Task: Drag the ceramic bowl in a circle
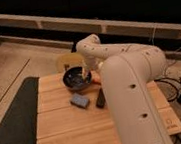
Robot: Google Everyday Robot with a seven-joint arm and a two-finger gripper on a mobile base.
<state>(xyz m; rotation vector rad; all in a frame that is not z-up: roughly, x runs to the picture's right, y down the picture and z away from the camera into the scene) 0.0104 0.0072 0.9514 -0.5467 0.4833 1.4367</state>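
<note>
The ceramic bowl (76, 78), dark and glossy with a few pale glints inside, sits on the far part of the wooden table (67, 130). My gripper (88, 74) comes down from the bent white arm (131, 86) and is at the bowl's right rim, touching or just inside it. The wrist hides how it meets the rim.
A blue block (80, 100) and a black oblong object (100, 98) lie in front of the bowl. An orange item (96, 79) is just right of it. A pale yellow dish (66, 62) stands behind. A dark mat (15, 120) lies left of the table.
</note>
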